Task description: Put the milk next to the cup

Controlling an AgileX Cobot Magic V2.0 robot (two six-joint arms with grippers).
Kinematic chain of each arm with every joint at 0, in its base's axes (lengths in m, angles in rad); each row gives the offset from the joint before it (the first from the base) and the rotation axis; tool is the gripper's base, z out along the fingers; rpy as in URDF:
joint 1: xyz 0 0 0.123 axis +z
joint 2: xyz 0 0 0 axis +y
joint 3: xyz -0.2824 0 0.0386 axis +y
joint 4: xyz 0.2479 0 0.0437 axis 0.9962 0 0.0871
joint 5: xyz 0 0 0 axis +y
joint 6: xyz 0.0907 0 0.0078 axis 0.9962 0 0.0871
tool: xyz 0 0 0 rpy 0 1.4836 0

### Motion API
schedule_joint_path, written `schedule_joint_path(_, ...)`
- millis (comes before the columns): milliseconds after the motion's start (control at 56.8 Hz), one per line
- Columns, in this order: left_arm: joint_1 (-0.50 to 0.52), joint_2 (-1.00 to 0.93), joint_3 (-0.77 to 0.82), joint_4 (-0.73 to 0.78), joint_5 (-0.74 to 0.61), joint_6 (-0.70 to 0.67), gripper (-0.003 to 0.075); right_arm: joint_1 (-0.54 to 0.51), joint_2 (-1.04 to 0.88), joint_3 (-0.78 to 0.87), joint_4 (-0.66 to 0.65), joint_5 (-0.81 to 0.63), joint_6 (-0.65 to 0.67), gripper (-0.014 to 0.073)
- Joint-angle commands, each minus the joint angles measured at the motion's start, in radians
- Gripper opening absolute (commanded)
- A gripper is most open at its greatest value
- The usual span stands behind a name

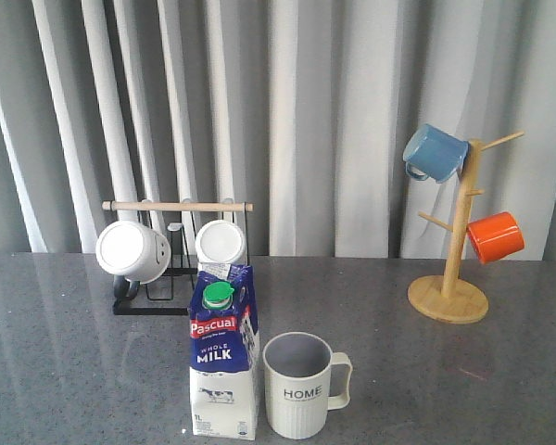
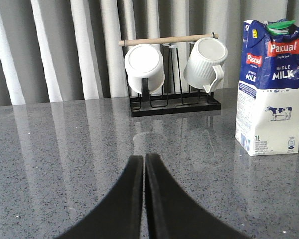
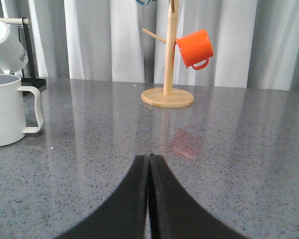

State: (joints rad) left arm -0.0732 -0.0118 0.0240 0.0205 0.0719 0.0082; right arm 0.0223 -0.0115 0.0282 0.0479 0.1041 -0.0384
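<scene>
The milk (image 1: 224, 357) stood upright at the lower middle of the front view, just to the left of the cup (image 1: 303, 384), the two close together with only a thin gap between them. The cup's handle pointed toward the right edge of the frame. Neither arm showed in that view. In the wrist views the left gripper (image 2: 143, 164) and the right gripper (image 3: 149, 162) each had their fingers pressed together on nothing, low over the grey table (image 1: 500, 371).

To my eye the placing looked as good as done. If anything remained, doing it well meant leaving the carton alone: a tall, narrow carton tips easily, so any arm moving near it should keep clear of its top and of the mug handle. Behind, white mugs (image 1: 132, 251) sat on a black rack (image 1: 153, 301), and a wooden mug tree (image 1: 449, 297) stood at the right.
</scene>
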Motion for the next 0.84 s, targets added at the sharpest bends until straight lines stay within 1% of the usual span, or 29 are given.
schedule_joint_path(0,0.001,-0.011,-0.023,-0.011,-0.072,-0.001,-0.0006,-0.005,-0.017,0.009,-0.003,-0.068,0.004,-0.0008)
schedule_joint_path(229,0.001,-0.011,-0.023,-0.011,-0.072,-0.001,-0.0006,-0.005,-0.016,0.009,-0.003,-0.104,0.008,-0.0008)
schedule_joint_path(827,0.001,-0.011,-0.023,-0.011,-0.072,-0.001,-0.0006,-0.005,-0.015,0.009,-0.003,-0.092,0.008,-0.0008)
